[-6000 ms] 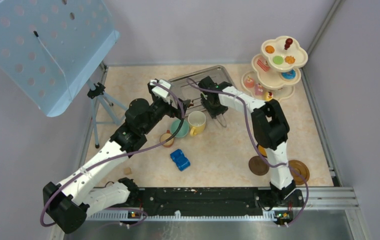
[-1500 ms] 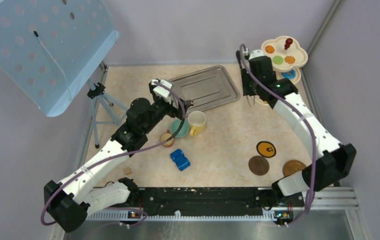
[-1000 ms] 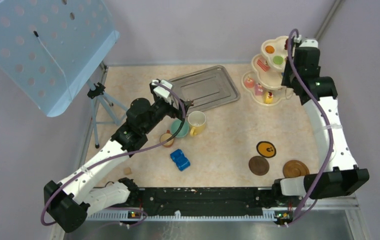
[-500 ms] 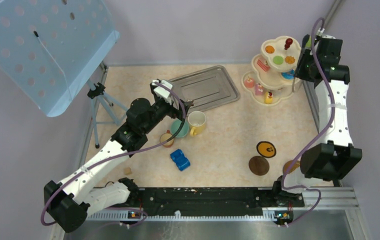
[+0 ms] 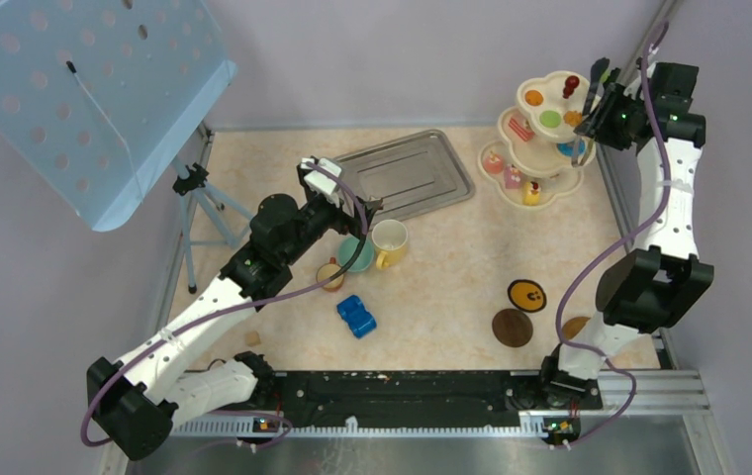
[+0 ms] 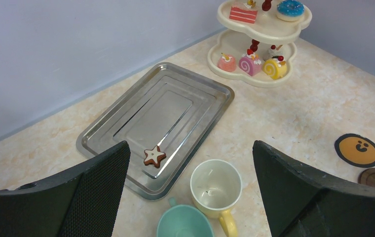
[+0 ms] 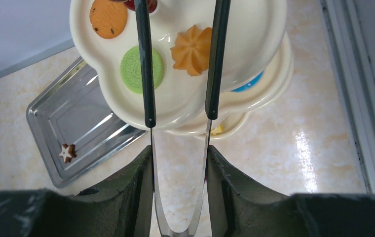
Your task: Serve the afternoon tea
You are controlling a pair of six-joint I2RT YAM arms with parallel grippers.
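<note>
The cream three-tier stand point(image 5: 550, 124) stands at the back right with toy cakes on every tier. My right gripper point(image 5: 610, 111) point(image 7: 179, 153) is shut on metal tongs point(image 7: 146, 74) with black arms. The tongs reach over the top tier and straddle an orange swirl cookie point(image 7: 191, 49), next to a green macaron point(image 7: 142, 69). Their tips are at the back right of that tier. My left gripper point(image 5: 370, 205) point(image 6: 189, 148) hangs open and holds nothing, above the yellow-and-cream mug point(image 6: 216, 186) and teal cup point(image 6: 183, 223). A small brown cup point(image 5: 330, 274) sits beside them. A star cookie point(image 6: 154, 156) lies on the steel tray point(image 5: 407, 175).
An orange smiley coaster point(image 5: 526, 295) and a brown coaster point(image 5: 512, 328) lie front right; another coaster point(image 5: 577, 327) is partly behind the right arm. A blue toy car point(image 5: 356, 316) sits front centre. A perforated blue panel on a tripod point(image 5: 85, 89) stands at the left.
My right arm has swung from the tray around to the right of the stand, carrying the tongs, which now reach over the top tier. The left arm has not moved.
</note>
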